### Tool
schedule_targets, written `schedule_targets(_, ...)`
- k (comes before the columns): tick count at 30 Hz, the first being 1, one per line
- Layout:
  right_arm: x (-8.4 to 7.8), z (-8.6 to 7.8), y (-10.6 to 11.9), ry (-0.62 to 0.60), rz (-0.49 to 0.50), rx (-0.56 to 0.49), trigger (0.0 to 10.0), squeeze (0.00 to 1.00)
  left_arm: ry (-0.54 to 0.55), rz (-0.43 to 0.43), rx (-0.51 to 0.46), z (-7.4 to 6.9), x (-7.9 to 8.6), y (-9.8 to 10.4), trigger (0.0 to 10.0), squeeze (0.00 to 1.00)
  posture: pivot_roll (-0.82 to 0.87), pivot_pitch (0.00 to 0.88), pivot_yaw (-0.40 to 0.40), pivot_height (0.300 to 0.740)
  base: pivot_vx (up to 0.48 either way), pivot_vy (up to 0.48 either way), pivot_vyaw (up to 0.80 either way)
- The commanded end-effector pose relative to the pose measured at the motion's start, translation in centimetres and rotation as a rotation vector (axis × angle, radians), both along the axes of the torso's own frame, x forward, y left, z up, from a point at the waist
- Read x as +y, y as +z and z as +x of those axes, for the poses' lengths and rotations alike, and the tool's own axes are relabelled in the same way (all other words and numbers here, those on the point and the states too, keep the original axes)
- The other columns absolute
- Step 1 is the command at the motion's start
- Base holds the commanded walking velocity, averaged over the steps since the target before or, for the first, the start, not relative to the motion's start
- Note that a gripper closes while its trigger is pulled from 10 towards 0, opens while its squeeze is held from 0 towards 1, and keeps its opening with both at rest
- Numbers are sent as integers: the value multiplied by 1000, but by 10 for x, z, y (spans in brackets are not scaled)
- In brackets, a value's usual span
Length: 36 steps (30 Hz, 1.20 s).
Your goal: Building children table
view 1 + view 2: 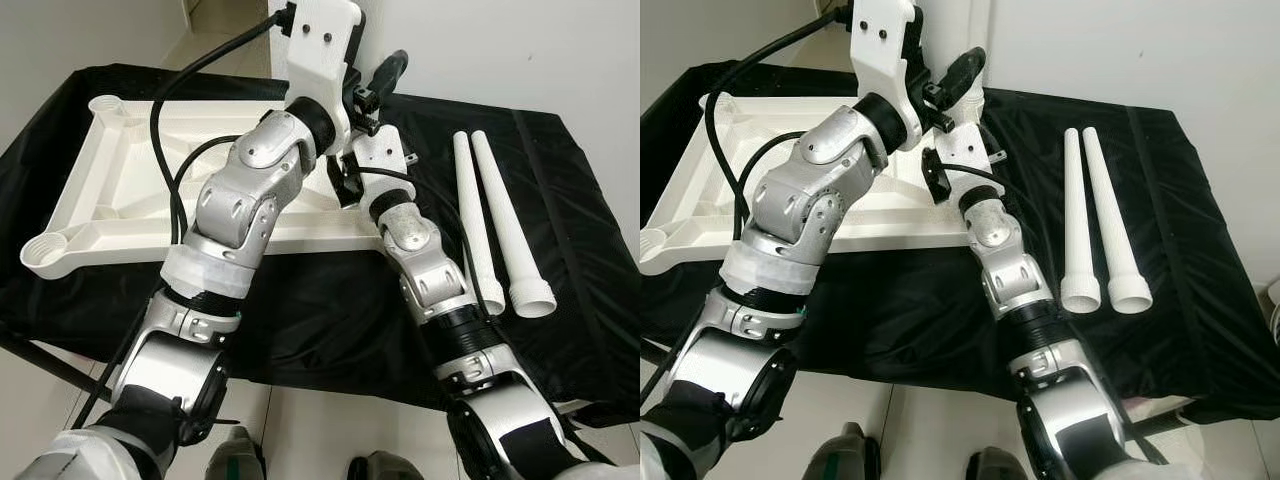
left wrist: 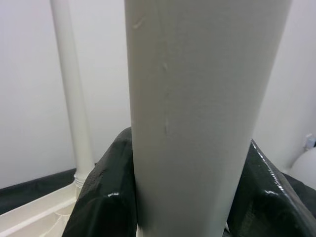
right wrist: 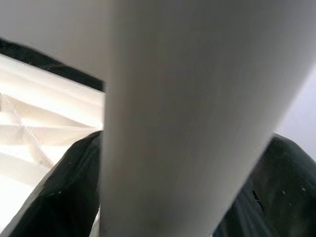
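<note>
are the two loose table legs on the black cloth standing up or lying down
Lying down. Both loose legs rest flat, side by side, on the black cloth beside the tabletop, wide open ends toward the robot.

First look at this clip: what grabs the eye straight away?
Both silver arms reach over the upturned white plastic tabletop lying on black cloth. Each wrist view shows black fingers closed around an upright white table leg; the right gripper's fingers clasp one likewise. Two more tapered white legs lie side by side on the cloth to the robot's right.
</note>
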State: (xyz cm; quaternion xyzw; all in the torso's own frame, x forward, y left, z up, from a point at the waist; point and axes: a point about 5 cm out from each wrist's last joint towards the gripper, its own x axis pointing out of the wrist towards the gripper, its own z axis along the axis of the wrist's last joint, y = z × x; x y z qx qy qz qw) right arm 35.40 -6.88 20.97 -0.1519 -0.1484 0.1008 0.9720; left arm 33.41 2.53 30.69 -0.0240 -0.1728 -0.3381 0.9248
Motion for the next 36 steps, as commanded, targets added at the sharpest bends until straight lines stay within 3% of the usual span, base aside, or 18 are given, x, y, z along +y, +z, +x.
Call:
schedule_targets(1, 3, -2, 1, -32, 44, -39, 10000, 0, 89, -35, -18, 3, 3, 5, 10000, 0, 54, 31, -1, 740, 0, 0, 0)
schedule_targets(20, 4, -7, -9, -85, 112, -37, 9725, 0, 94, -59, -31, 4, 2, 9, 10000, 0, 56, 29, -9, 740, 0, 0, 0)
schedule_targets(21, 4, -7, -9, -84, 112, -44, 4392, 0, 92, -60, -34, 4, 2, 9, 10000, 0, 56, 29, -9, 740, 0, 0, 0)
schedule_targets(22, 5, -7, -8, -82, 113, -49, 4745, 0, 92, -61, -35, 4, 2, 9, 10000, 0, 58, 29, -10, 740, 0, 0, 0)
schedule_targets(23, 6, -7, -8, -82, 114, -52, 4353, 0, 91, -61, -37, 4, 2, 10, 10000, 0, 58, 29, -10, 740, 0, 0, 0)
schedule_targets(28, 6, -7, -8, -85, 123, -54, 4353, 0, 90, -62, -40, 4, 2, 10, 10000, 0, 60, 28, -9, 740, 0, 0, 0)
schedule_targets(29, 6, -7, -8, -87, 125, -54, 1843, 0, 90, -62, -41, 4, 2, 10, 10000, 0, 60, 29, -9, 740, 0, 0, 0)
schedule_targets(30, 5, -7, -9, -92, 124, -52, 0, 0, 88, -64, -41, 3, 1, 10, 10000, 0, 60, 30, -9, 740, 0, 0, 0)
schedule_targets(36, 3, -6, -10, -106, 126, -47, 0, 0, 85, -60, -48, 2, 0, 11, 10000, 0, 61, 30, -10, 740, 0, 0, 0)
